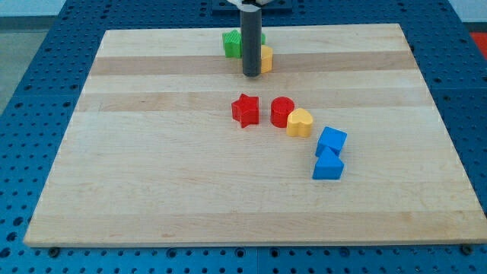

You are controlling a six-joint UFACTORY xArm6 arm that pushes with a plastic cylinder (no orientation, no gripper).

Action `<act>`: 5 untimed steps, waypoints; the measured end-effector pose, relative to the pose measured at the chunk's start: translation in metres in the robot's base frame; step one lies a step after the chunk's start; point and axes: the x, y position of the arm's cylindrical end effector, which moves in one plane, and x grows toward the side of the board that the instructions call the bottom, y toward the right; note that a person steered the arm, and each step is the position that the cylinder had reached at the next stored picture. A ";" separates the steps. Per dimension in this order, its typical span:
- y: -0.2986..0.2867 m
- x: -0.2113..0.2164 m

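Observation:
My tip [250, 74] rests on the wooden board [152, 152] near the view's top, at the lower end of a dark upright rod. It stands right against a yellow block [266, 58], which the rod partly hides. A green block [231, 43] lies just behind the rod on its left, and a sliver of green shows on its right too. Lower down sit a red star [245, 110], a red cylinder [281, 112] and a yellow heart [300, 122], the last two touching. Below and to the right of them a blue cube [332, 141] and a blue wedge-shaped block [328, 165] touch each other.
The board lies on a blue perforated table [30, 68] that shows on all sides. The arm's pale mount [251, 4] reaches in from the view's top edge.

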 end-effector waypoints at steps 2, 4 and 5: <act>0.000 -0.018; 0.026 0.014; 0.061 0.020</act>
